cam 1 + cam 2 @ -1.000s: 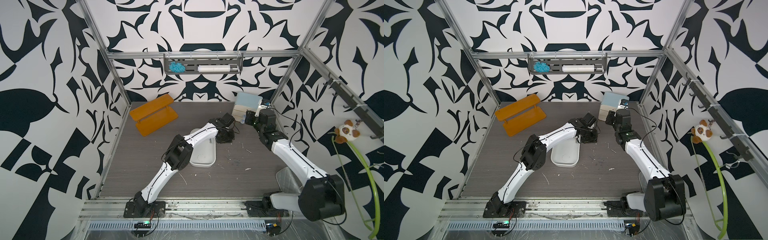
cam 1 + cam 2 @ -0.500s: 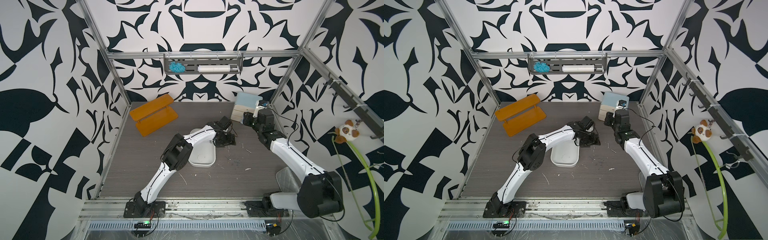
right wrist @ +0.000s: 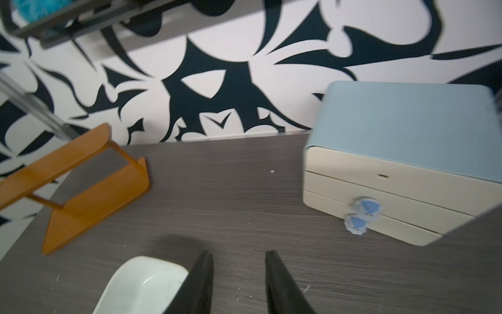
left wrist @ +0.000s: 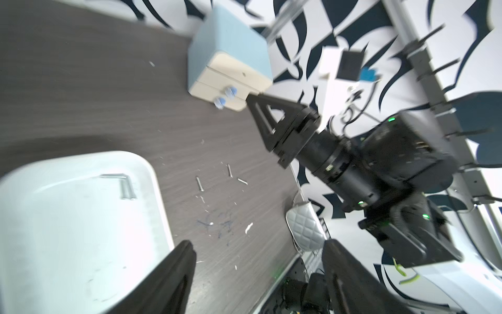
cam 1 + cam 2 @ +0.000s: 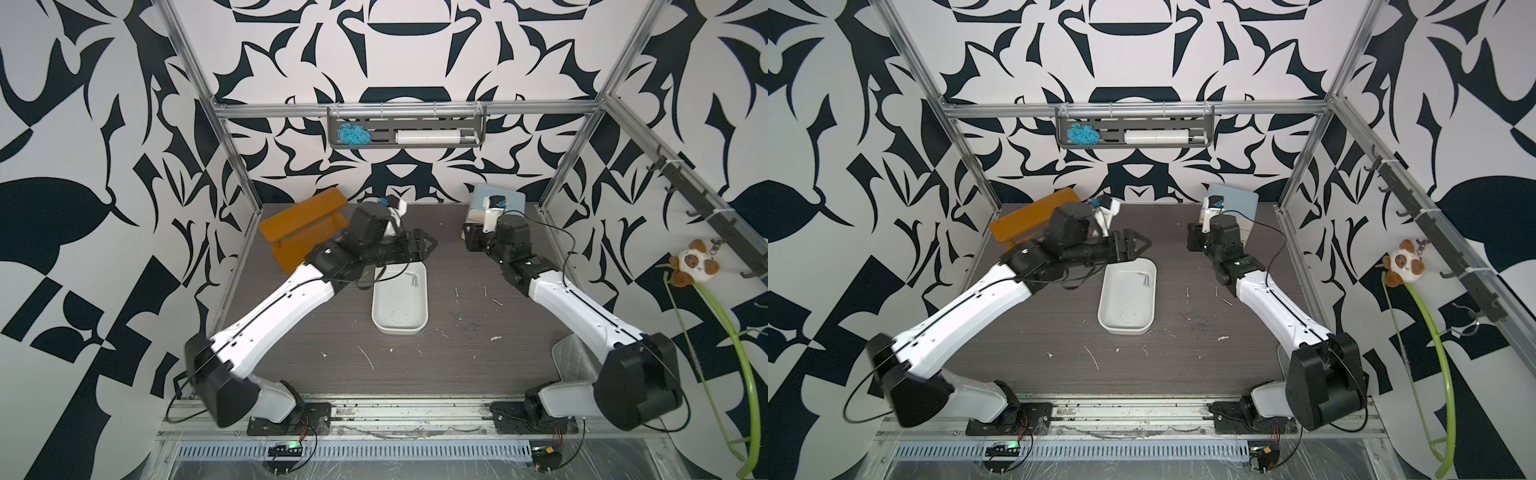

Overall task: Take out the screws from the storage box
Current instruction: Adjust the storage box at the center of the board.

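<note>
Across the dark wood-grain worktop, an orange rack is set at the far left. Nearer the middle, the storage box is laid with its long sides running front to back. A pale blue-topped drawer cabinet is placed at the far right corner.

The left gripper is held above the far end of the storage box, clear of it. In the left wrist view its fingers are seen spread wide with nothing between them. The right gripper is raised above the worktop just in front of the drawer cabinet. Its jaws are parted by a narrower gap, and nothing is gripped.

Three of the screws are seen inside the storage box, bunched by its far right corner, two side by side and one across their ends. Three loose screws are scattered on the worktop just right of the box, apart from one another, among white flecks.
</note>
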Robot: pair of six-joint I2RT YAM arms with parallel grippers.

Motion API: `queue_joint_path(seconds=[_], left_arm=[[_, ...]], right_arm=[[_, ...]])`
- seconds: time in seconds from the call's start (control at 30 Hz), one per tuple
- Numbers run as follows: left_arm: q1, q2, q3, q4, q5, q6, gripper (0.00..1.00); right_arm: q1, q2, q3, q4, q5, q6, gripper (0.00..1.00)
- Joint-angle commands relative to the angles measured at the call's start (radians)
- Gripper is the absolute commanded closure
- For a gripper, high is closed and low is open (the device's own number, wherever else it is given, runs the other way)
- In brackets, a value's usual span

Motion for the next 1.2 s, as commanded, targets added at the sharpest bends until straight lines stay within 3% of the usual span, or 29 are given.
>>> queue_joint_path(seconds=[0.0, 0.17, 0.27, 0.43, 0.5, 0.57, 0.67, 0.8, 0.87, 1.0, 1.17], left_arm=[[0.083, -0.062, -0.191, -0.048, -0.074, -0.005, 0.2], [0.354, -0.269, -0.451, -0.036, 0.002, -0.036, 0.2], [0.437, -0.334, -0.5, -0.077, -0.061, -0.004, 0.2], [0.458, -0.364, -0.511, -0.086, -0.094, 0.027, 0.2], [0.459, -0.356, -0.508, -0.086, -0.087, 0.034, 0.2], [0.461, -0.342, -0.504, -0.091, -0.075, 0.036, 0.2], [0.465, -0.324, -0.497, -0.099, -0.053, 0.038, 0.21], [0.469, -0.332, -0.499, -0.098, -0.04, 0.036, 0.21], [0.471, -0.342, -0.501, -0.095, -0.04, 0.036, 0.21], [0.478, -0.357, -0.504, -0.097, -0.041, 0.035, 0.21], [0.484, -0.367, -0.51, -0.094, -0.03, 0.031, 0.21]], right_arm=[[0.12, 0.072, 0.071, -0.066, 0.048, -0.095, 0.67], [0.254, 0.197, 0.175, -0.183, 0.092, -0.063, 0.7], [0.299, 0.242, 0.21, -0.211, 0.11, 0.046, 0.72], [0.362, 0.326, 0.276, -0.227, 0.117, 0.251, 0.73], [0.378, 0.404, 0.382, -0.319, 0.185, 0.315, 0.73], [0.384, 0.507, 0.527, -0.467, 0.218, 0.372, 0.81], [0.387, 0.611, 0.639, -0.567, 0.198, 0.384, 0.86], [0.406, 0.562, 0.525, -0.452, 0.208, 0.302, 0.62], [0.415, 0.522, 0.471, -0.417, 0.239, 0.274, 0.57], [0.413, 0.528, 0.495, -0.493, 0.304, 0.261, 0.58], [0.421, 0.598, 0.553, -0.593, 0.317, 0.347, 0.63]])
